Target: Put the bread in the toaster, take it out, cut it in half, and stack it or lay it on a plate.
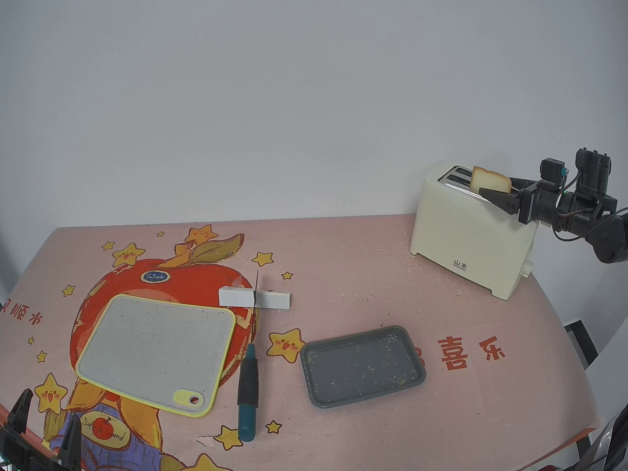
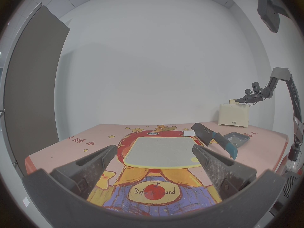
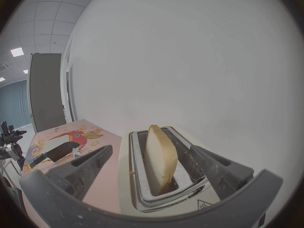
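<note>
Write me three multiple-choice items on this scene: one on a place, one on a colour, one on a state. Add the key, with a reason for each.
1. Where is the bread?
A. On the cutting board
B. Standing in a slot of the toaster
C. On the grey tray

2. What colours is the handle of the knife?
A. Teal and black
B. Red
C. Yellow

3. How is the right gripper?
A. Shut on the bread
B. Shut on the knife
C. Open, over the toaster

Key:
1 B: the slice stands upright in the slot with its top sticking out.
2 A: the handle is black near the blade and teal at its end.
3 C: its jaws stand apart above the toaster and clamp nothing.
</note>
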Robot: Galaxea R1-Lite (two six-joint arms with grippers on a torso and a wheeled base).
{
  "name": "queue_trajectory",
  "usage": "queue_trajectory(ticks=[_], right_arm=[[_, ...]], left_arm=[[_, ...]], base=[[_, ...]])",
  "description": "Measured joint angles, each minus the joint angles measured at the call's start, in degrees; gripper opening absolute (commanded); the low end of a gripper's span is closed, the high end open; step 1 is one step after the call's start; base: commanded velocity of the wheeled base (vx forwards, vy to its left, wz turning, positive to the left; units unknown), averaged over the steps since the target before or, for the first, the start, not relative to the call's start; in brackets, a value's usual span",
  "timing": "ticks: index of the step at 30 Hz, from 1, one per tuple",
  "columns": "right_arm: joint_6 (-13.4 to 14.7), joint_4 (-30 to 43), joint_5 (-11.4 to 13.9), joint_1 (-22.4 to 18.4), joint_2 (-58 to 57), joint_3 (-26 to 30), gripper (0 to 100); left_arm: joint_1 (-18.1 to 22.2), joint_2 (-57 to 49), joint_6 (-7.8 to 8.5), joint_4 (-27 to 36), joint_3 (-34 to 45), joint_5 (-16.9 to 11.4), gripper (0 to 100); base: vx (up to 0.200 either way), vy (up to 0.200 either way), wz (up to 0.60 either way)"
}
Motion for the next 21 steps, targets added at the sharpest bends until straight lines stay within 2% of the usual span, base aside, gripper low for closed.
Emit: queue_trajectory(ticks=[21], right_arm=[[-0.3,0.3,0.0,0.0,-0.4,0.3,0]], left_arm=[[0.0,0.0,0.0,0.0,0.0,0.0,100]], base=[[0.0,0.0,0.0]])
